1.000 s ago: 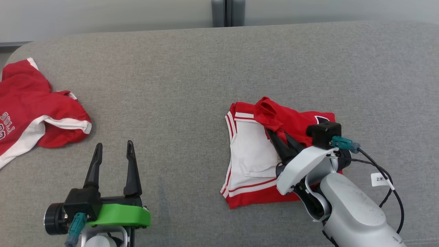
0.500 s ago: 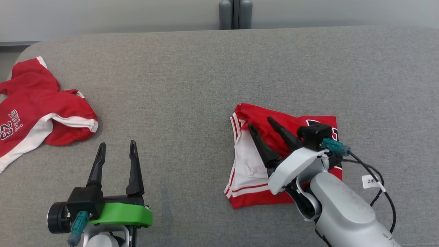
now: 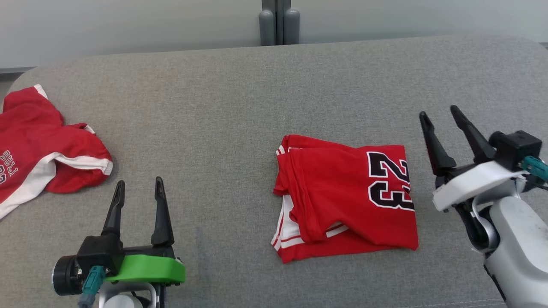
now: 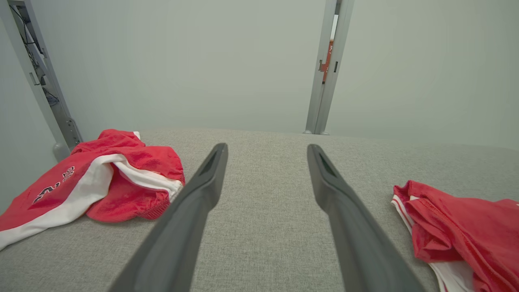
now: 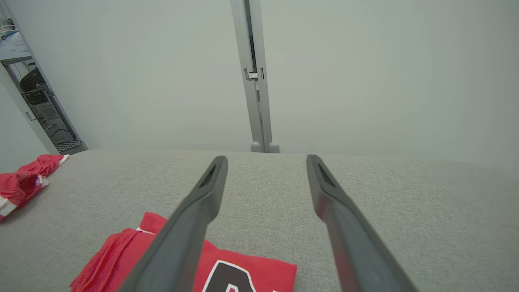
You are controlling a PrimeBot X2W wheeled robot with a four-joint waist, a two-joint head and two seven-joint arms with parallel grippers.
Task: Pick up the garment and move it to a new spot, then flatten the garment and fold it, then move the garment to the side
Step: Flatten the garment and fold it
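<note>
The folded red garment [image 3: 346,196] lies flat on the grey fabric-covered worktop [image 3: 214,107], right of centre in the head view. A black "23" edged in white faces up on its right part. White panels with red stripes show along its left and lower-left edges, where the layers lie stacked.

The right tool [image 3: 438,110] is to the right of the garment, apart from it. Its two dark fingers are spread wide and hold nothing. In the right wrist view, the right tool [image 5: 265,157] is above bare worktop, with the garment [image 5: 117,259] low and to the left.

The left tool [image 3: 140,180] sits at the lower left, also wide open and empty, well apart from the garment. In its own view, the left tool [image 4: 266,146] points across bare worktop, with the garment [image 4: 466,227] at the right edge.

A second red and white garment [image 3: 38,137] lies crumpled at the worktop's far left.
</note>
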